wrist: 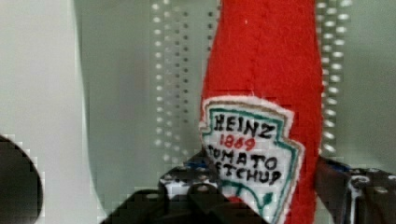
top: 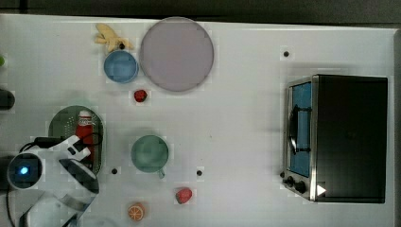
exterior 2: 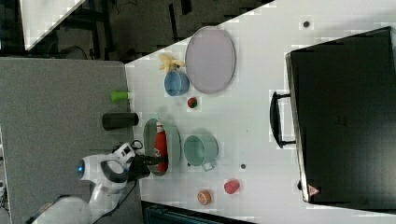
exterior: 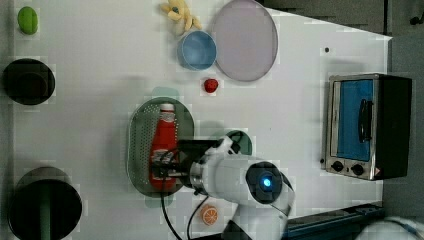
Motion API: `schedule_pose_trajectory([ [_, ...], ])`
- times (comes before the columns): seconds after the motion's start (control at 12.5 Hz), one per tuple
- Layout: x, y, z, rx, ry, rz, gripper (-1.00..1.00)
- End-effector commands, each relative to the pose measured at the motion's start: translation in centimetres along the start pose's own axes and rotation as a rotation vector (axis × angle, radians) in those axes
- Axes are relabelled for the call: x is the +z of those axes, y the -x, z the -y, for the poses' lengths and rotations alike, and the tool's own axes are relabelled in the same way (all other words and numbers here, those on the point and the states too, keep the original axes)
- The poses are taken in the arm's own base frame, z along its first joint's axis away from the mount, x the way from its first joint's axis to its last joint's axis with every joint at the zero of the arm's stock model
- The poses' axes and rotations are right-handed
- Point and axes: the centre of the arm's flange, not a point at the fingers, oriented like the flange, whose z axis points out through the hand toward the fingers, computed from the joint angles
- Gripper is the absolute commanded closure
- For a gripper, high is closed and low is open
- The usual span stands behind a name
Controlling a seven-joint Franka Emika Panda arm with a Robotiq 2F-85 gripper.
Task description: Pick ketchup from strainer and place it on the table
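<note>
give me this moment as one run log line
phase: lift | end effector: shut on ketchup, near label end | ketchup: being lifted out of strainer | table: placement pending

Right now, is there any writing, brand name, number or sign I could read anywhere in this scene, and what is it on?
"HEINZ": top line of the white label on the ketchup.
"1869": in red, second line of the same label.
"TOMATO": third line of the same label.
"KETCHUP": fourth line; its first letter is hidden behind the fingers.
A small red and white triangle sign on the toaster oven: too small to read.
</note>
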Motion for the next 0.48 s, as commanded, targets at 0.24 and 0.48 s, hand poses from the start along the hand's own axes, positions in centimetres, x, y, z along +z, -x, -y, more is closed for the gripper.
schedule_pose_trajectory([
  [0.24,-11.2,-0.9,1.4,0.163,-0.001,-0.036,-0.22],
  [0.48,-16.5,-2.6,-0.1,0.097,0.013,-0.006,-0.22],
])
